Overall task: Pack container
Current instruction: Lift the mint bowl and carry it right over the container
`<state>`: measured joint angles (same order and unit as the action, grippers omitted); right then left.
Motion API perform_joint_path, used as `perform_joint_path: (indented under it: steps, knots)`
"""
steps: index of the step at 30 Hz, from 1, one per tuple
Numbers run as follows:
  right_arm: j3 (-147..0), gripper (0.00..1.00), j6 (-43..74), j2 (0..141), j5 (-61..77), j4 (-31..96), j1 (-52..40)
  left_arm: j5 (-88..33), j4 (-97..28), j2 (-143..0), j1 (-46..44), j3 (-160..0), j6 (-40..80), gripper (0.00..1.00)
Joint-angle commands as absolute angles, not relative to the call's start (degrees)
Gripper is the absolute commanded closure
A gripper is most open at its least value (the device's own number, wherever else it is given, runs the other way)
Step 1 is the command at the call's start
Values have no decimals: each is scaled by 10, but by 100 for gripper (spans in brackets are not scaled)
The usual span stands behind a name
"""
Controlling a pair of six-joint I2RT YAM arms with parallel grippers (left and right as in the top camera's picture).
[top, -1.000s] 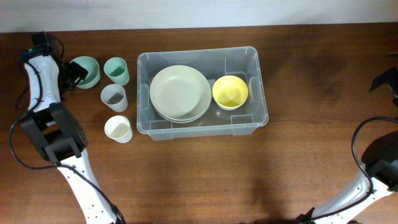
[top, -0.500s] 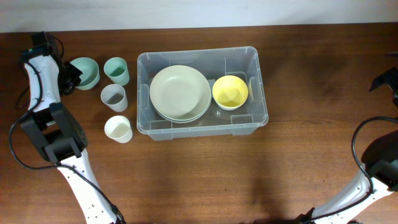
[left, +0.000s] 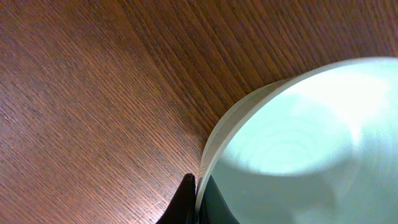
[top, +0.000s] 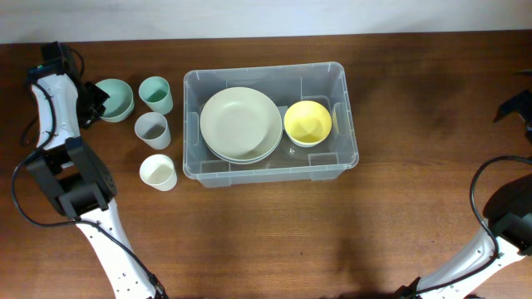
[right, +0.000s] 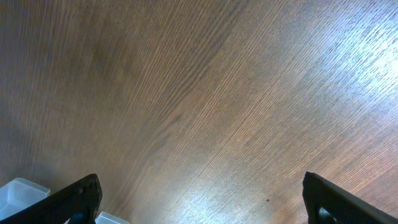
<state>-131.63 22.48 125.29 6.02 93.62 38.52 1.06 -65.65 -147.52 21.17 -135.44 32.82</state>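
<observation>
Three cups, two bowls, two plates — one container.

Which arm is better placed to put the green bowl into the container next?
Left. The left gripper is shut on the rim of the green bowl, left of the container. The right gripper is open over bare table, holding nothing.

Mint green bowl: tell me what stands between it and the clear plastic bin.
The mint green cup stands directly between the mint green bowl and the clear plastic bin; the grey cup sits just beside that line. Lifting over should clear both.
</observation>
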Motion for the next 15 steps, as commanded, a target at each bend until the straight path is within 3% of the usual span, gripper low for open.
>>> perform_joint_path:
  steps: [1, 10, 15]
  knots:
    - [-1314, 1, 230, 1241, 58, 936, 383, 26, -658, -1483, 238, -1359, 325, 99]
    - [-1314, 1, 230, 1241, 58, 936, 383, 21, -743, -1483, 297, -1523, 312, 99]
    - [-1314, 1, 230, 1241, 58, 936, 383, -59, -794, -1483, 309, -1664, 312, 99]
